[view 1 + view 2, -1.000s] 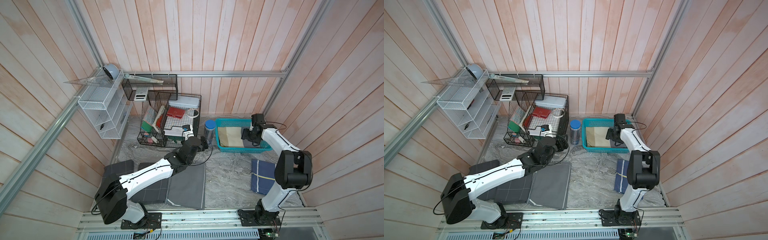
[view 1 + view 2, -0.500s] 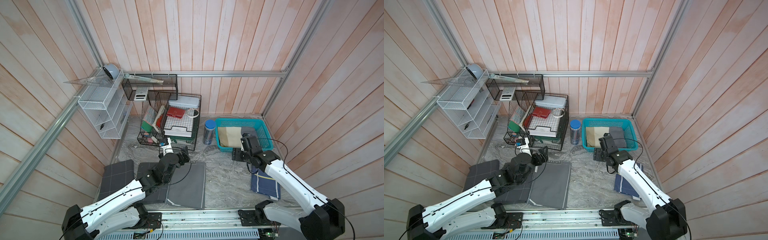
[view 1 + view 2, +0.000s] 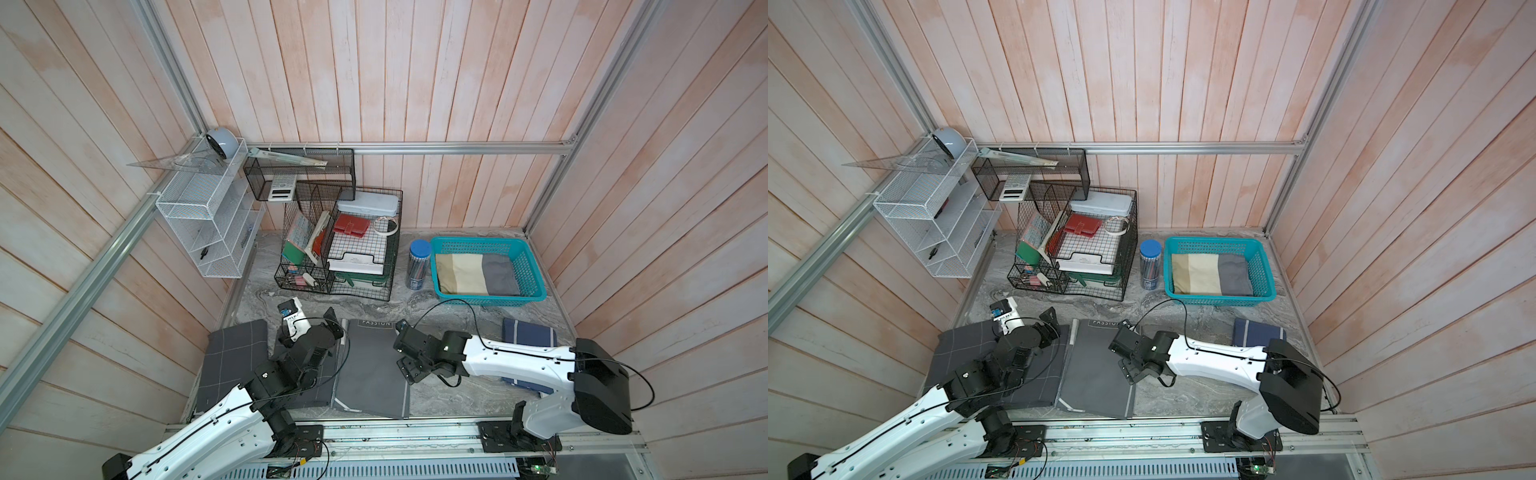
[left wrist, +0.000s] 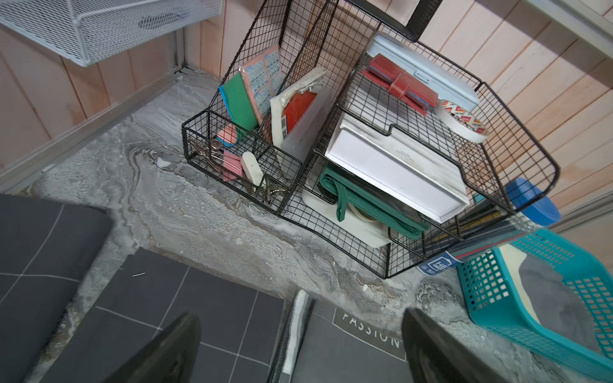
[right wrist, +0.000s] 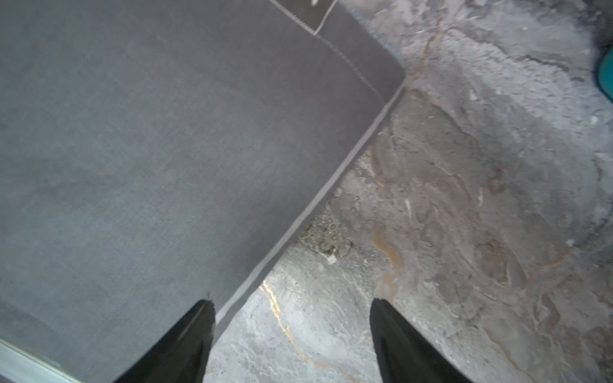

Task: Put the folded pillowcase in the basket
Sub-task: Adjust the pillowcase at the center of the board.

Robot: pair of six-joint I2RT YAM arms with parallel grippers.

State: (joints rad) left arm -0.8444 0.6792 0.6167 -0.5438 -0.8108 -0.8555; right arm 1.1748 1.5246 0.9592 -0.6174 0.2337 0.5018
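- Right gripper [image 5: 290, 301], jaws apart, straddles the edge of the dark grey folded fabric pillowcase [image 5: 166, 149]; better to lower and pinch all layers.
- Left gripper [image 4: 302, 313] also spread, empty.

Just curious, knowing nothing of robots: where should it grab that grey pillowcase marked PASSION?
The grey pillowcase lies flat and thin, so probably pinch its long edge beside the table, coming from the side of the right arm with one finger slipped underneath; the opposite edge crowds the checked pillowcase.

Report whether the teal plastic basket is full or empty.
Not empty: the teal lattice plastic basket holds a folded tan, cream and grey pillowcase lying flat inside.
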